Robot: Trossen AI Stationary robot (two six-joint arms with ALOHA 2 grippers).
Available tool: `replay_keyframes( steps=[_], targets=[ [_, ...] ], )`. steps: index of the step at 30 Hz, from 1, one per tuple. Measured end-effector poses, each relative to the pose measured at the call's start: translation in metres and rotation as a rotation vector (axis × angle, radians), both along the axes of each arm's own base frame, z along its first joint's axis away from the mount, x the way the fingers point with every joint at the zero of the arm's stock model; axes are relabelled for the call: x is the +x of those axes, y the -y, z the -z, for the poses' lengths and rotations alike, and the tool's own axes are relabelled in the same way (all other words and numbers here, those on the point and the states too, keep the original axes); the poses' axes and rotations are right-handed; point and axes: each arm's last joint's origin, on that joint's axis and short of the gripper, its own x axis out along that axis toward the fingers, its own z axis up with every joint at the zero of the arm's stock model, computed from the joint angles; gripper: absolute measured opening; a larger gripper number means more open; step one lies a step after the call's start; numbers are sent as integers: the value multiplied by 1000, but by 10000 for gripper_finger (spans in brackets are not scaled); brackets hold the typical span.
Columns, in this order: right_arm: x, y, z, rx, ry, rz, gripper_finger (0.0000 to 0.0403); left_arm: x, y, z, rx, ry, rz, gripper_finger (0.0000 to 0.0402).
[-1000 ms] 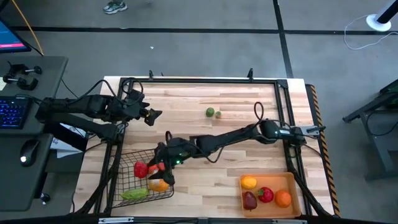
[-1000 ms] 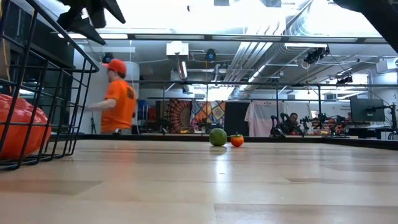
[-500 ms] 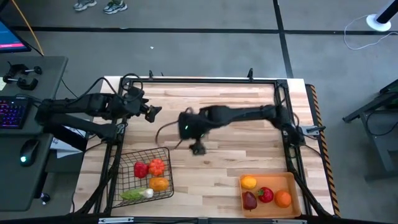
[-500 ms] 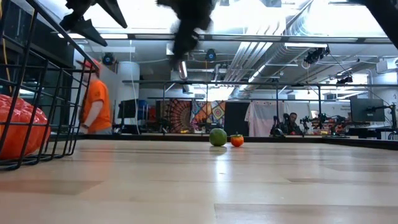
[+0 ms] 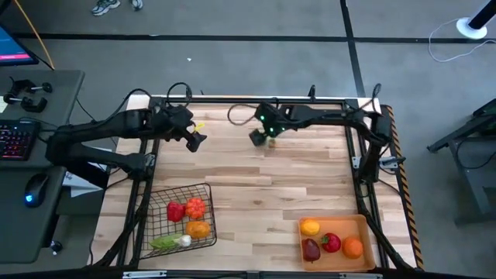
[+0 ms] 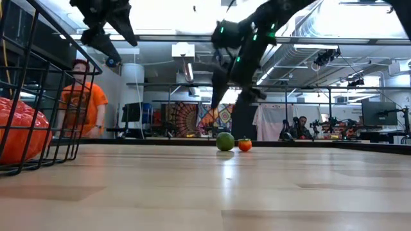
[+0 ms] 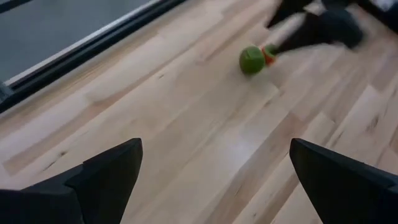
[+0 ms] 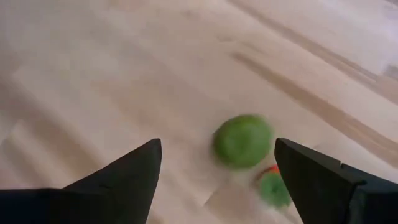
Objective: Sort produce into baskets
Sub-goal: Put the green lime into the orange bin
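Note:
A green ball (image 5: 270,142) and a small orange-and-green piece (image 6: 244,145) rest on the bare table near the middle of its far edge. My right gripper (image 5: 259,137) is open and hovers just above them. In the right wrist view the green ball (image 8: 242,140) lies on the table between and beyond the two fingers, which touch nothing. My left gripper (image 5: 194,140) is open and empty above the far left of the table. The black wire basket (image 5: 203,190) at the near left holds several red, orange, yellow, green and white pieces. The orange tray (image 5: 335,223) at the near right holds several fruits.
A metal frame (image 5: 248,99) runs round the table's edges. The wood between basket, tray and the far pieces is bare. A desk with keyboard and mouse (image 5: 31,194) stands left of the table. A person in orange (image 6: 83,106) stands in the room behind.
My right gripper has left the wire basket at the near left and swung toward the far edge, ending open just over the green ball. A small white piece now lies in the basket beside the green one.

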Motion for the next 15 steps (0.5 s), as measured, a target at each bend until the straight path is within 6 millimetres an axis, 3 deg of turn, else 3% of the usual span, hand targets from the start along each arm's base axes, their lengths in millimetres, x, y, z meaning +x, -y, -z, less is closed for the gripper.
replay_keyframes(
  steps=[5, 15],
  targets=[
    [14, 23, 12, 49, -8, 124, 307, 12, -10, 6, 1, -27, 81, 395],
    [31, 25, 38, 67, -207, 197, 307, 24, -20, 16, -47, -50, 37, 395]
  ],
)
